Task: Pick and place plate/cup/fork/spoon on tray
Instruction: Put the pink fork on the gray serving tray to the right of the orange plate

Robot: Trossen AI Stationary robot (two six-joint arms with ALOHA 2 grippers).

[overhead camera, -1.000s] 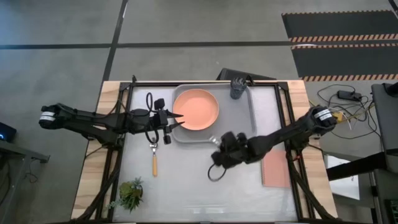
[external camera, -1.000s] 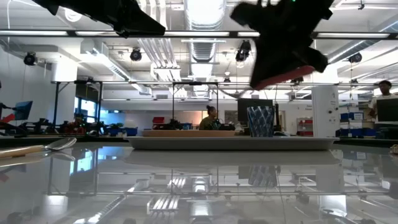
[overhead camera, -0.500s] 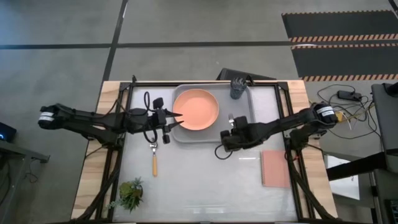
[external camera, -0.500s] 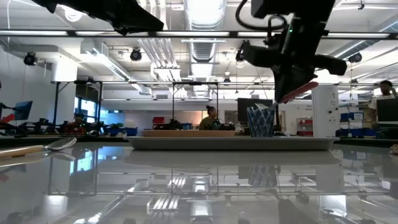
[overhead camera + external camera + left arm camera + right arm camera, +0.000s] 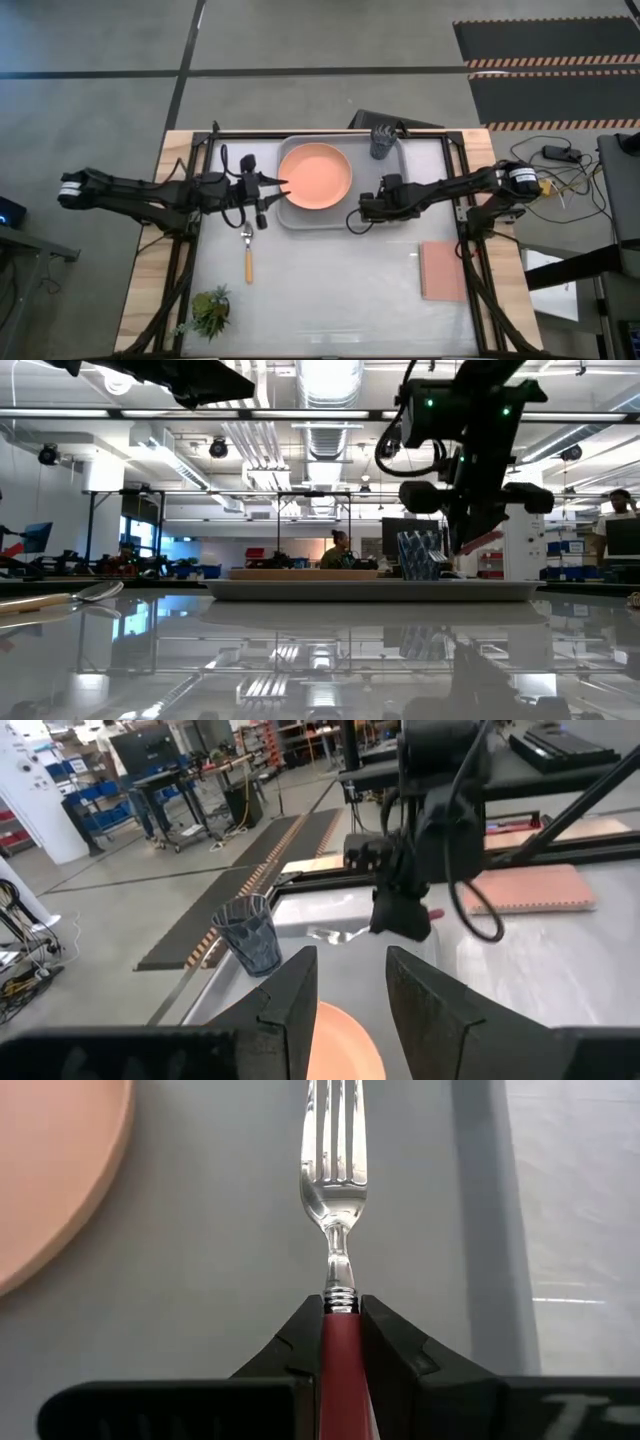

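The light grey tray [image 5: 392, 178] holds the salmon plate [image 5: 314, 176] and, at its far right corner, the blue-grey cup [image 5: 381, 143]. The orange-handled spoon [image 5: 248, 256] lies on the table left of the tray. My right gripper [image 5: 366, 208] is over the tray's right part, shut on the fork [image 5: 335, 1150], whose tines reach out beyond the fingers above the tray floor. My left gripper [image 5: 282, 187] is open and empty at the plate's left rim. The left wrist view also shows the cup [image 5: 250, 935] and my right gripper [image 5: 400, 915]. My right gripper pinches the fork's red-pink handle [image 5: 338, 1342] between its two fingers, just behind the metal neck. The fingers lie along the fork, so the tines continue straight ahead of them. In the low view the handle [image 5: 482, 542] slants, clear above the tray [image 5: 380, 589].
A flat pink-brown pad [image 5: 443, 270] lies on the table at the right, near the front. A small green plant [image 5: 210, 310] sits at the near left corner. Dark frame rails run along both sides of the table.
My right gripper has carried the fork from the table's middle toward the far edge, over the tray's right part, and has come down closer to it. Its arm has swung off the pink-brown pad, which now shows whole. The fork stays in the shut fingers.
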